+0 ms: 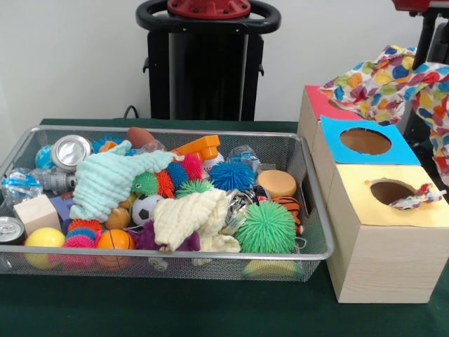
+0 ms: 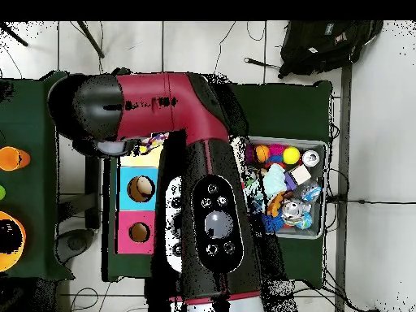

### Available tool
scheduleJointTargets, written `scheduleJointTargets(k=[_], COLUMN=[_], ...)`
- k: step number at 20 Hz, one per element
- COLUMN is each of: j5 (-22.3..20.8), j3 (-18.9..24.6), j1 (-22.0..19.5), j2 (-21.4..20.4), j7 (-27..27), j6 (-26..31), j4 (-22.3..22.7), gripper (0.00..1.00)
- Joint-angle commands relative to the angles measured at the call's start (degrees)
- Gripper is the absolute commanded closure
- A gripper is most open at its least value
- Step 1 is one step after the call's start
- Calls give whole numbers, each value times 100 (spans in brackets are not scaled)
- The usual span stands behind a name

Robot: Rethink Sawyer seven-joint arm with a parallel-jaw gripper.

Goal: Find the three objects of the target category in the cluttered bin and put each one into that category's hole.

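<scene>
While patterned cloth (image 1: 393,77) hangs over boxes (image 1: 382,232), drop step under way; claw state cannot tell; next, return to bin (image 1: 316,232).

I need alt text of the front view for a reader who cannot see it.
A wire mesh bin on a green table is full of spiky rubber balls, small sports balls, cans and two knitted cloths. Beside it stands a row of wooden boxes with round holes in yellow, blue and red tops, with a multicoloured cloth over the far end.
</scene>
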Motion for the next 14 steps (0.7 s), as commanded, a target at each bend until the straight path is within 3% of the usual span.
scheduleJointTargets(k=[1,14], j5=[79,44], j3=[70,95], j1=[-120,-257], j2=[29,-18], j7=[194,18], j6=[362,313], j4=[806,906], gripper=[100,100])
